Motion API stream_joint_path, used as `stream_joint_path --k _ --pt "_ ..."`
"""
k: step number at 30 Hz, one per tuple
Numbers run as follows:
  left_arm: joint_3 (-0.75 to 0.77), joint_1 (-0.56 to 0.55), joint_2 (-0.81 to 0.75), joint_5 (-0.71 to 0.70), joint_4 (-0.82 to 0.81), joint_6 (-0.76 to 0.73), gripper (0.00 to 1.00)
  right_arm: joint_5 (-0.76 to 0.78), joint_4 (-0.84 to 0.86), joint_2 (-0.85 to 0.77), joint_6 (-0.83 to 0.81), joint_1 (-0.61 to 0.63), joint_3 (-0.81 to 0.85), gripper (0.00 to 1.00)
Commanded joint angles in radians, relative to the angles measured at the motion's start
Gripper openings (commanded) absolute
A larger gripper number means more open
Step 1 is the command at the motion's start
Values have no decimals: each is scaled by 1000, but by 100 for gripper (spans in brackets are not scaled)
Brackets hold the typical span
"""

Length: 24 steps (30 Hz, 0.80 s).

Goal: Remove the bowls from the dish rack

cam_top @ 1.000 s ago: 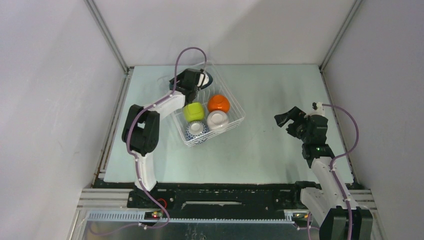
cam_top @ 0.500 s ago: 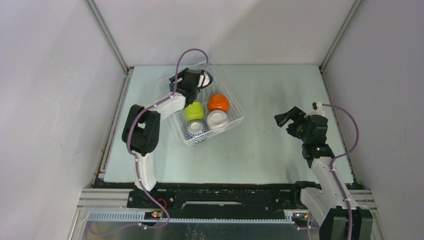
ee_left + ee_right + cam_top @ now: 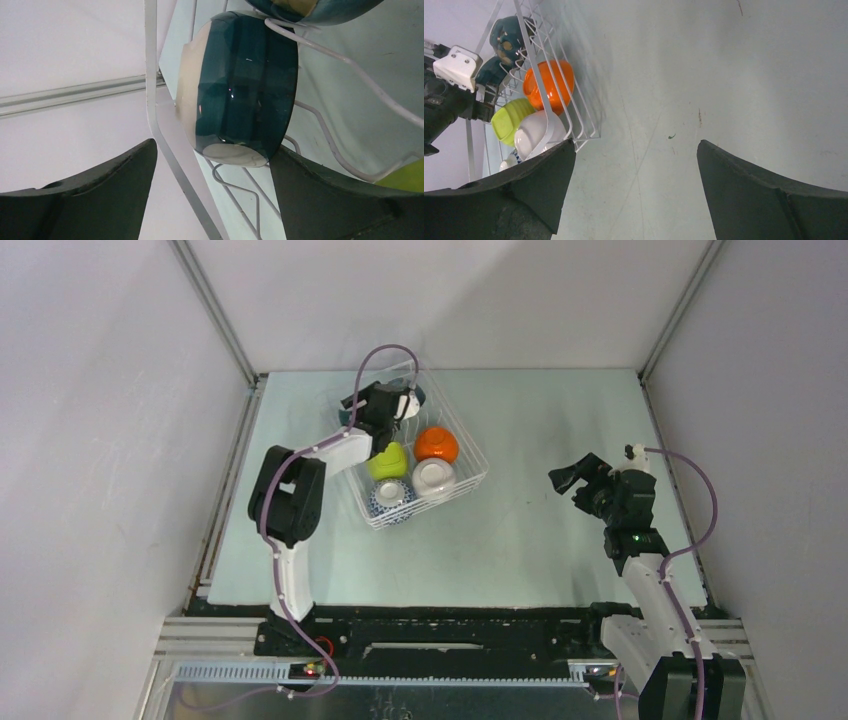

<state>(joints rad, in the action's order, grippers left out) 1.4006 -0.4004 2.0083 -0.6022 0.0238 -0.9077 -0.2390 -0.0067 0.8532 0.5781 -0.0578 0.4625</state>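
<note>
6 bowls (image 3: 435,478), I judge, are all in the dish rack (image 3: 148,60) near the far left corner of the table (image 3: 560,410); the left gripper (image 3: 212,150), wide open and holding nothing, brackets the teal-and-white bowl (image 3: 245,85), so next it must close and lift, while the right gripper (image 3: 635,143) hangs open and empty.

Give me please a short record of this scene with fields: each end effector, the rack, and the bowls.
left end effector: open, one finger on each side of the teal-and-white bowl, not closed on it
right end effector: open, empty, above the table, apart from the rack
dish rack: on the table, in front of the left arm
bowls in rack: teal-and-white bowl, dark patterned bowl, orange bowl, lime green bowl, white bowl, blue-and-white bowl
bowls outside rack: none visible
</note>
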Motion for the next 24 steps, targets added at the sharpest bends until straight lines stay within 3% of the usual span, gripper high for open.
stream_joint_path --k 1,6,8,16,19,24 --pt "16 5 27 43 35 16 89 -6 30 -7 2 -4 -4 100" --pt "43 8 27 32 39 23 72 -9 31 -4 2 -4 -3 100" --pt "50 8 22 32 40 20 69 -10 32 -3 2 -4 -4 100" --pt "145 14 20 50 145 30 75 -9 36 4 4 -4 -4 100" --pt "161 18 24 64 159 15 89 -8 34 3 4 -4 -4 100" --pt "317 40 65 216 432 54 93 -16 42 10 7 -4 -8 99"
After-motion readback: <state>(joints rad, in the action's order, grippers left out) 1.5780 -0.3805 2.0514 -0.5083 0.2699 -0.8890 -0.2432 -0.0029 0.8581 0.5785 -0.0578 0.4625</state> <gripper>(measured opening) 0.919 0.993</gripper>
